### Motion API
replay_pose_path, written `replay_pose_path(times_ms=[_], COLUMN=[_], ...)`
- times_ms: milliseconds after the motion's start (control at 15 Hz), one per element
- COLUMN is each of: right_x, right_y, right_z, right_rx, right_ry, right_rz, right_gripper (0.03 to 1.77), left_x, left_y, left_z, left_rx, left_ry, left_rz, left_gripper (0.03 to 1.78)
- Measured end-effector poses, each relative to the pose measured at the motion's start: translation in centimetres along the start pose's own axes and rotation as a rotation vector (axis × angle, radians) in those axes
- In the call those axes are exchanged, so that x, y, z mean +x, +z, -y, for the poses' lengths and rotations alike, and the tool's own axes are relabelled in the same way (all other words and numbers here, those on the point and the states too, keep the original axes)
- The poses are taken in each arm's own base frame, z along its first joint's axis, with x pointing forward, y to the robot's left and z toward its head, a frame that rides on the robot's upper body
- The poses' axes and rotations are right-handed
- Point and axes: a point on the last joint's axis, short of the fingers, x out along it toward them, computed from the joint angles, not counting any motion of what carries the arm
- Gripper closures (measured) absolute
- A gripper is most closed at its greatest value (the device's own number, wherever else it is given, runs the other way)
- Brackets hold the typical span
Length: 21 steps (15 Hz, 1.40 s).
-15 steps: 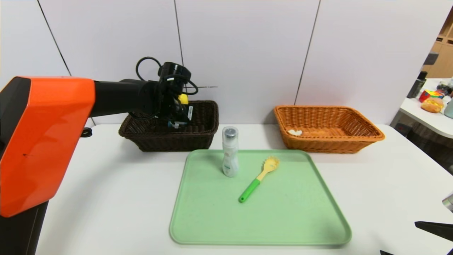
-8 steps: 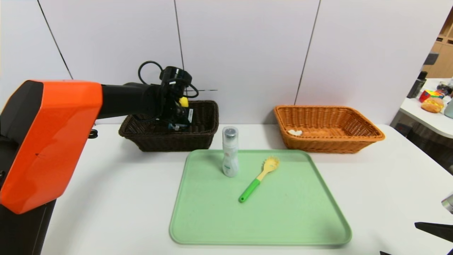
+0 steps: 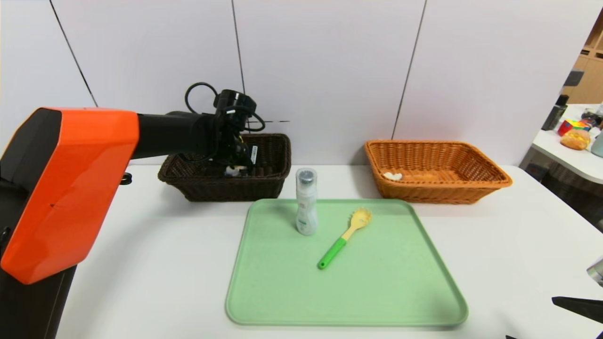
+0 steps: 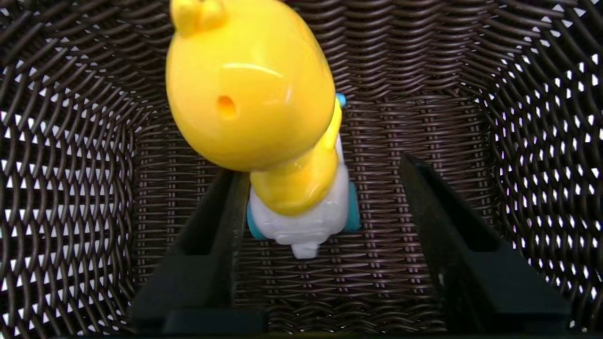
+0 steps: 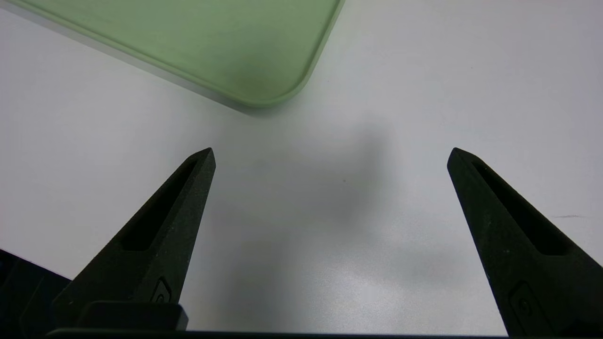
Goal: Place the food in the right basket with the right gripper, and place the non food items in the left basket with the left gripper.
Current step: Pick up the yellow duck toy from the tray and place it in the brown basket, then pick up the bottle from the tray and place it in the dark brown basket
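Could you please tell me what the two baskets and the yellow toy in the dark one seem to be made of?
Dark brown woven basket: wicker or plastic rattan, since light shows through the open weave. Orange woven basket: the same weave, a tan-orange tone. Yellow toy on a white and blue base: likely hard glossy plastic, given its sharp highlights.

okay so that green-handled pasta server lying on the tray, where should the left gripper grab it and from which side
Probably the straight green handle of the pasta server, mid-length, coming from above. It lies flat and diagonal on the tray, so the jaws should close across the handle's width. The yellow head looks wider and uneven, and the bottle stands close beside it.
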Motion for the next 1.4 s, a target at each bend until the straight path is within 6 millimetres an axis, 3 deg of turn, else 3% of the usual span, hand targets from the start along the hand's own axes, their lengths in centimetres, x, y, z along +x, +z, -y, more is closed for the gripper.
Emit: replay_pose_path(times_ms=[333, 533, 1000, 1400], right_x=[0.0, 0.0, 0.0, 0.1], right_y=[0.0, 0.0, 0.0, 0.0], right_z=[0.0, 0.0, 0.0, 0.0], right_rx=[0.0, 0.0, -0.002, -0.005], right_ry=[0.0, 0.0, -0.001, 0.0], right_rz=[0.0, -0.001, 0.0, -0.004], right_gripper=[0.1, 0.1, 0.1, 0.1], left_x=[-0.3, -1.8, -6.8, -13.4], left_y=[0.2, 0.8, 1.9, 2.3], left_z=[-0.1, -0.4, -2.1, -3.6], left_rx=[-0.005, -0.006, -0.016, -0.027], left_ry=[0.0, -0.003, -0.01, -0.04], left_rz=[0.005, 0.023, 0.066, 0.127], left_gripper=[0.41, 0.31, 0.19, 0.15])
